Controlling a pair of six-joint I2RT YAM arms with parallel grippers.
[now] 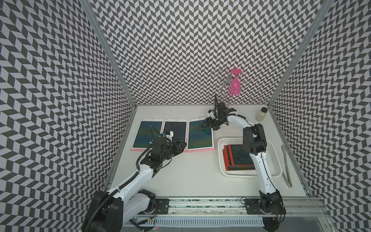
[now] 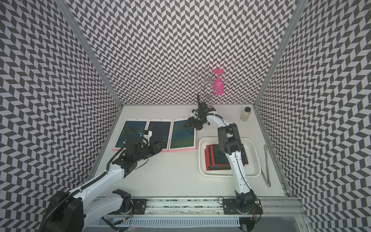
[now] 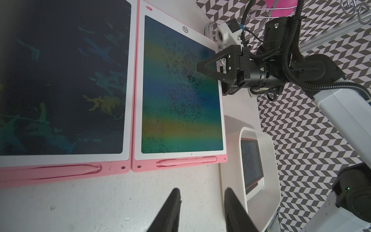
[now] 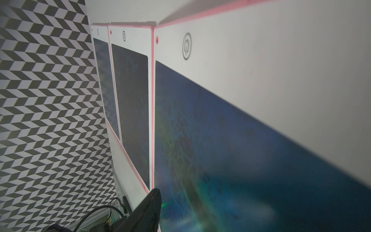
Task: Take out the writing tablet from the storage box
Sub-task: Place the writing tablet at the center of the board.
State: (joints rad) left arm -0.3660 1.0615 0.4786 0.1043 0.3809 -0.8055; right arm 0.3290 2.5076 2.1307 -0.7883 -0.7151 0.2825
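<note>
1. Storage box (image 1: 241,174): shallow white tray with rounded corners, flat on the table.
2. Inside it I see a stack of red-framed tablets (image 1: 239,155), dark screens up, slightly fanned.
3. Left of the box: three pink-edged tablets (image 1: 176,128) side by side, screens up. The nearest one (image 1: 199,134) lies slightly skewed.

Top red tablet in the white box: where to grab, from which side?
Its short right edge, from above on the right. The top red tablet lies flat on a stack pushed toward the left wall of the storage box, so bare floor shows mostly on the right, likely room for a finger under that edge.
</note>
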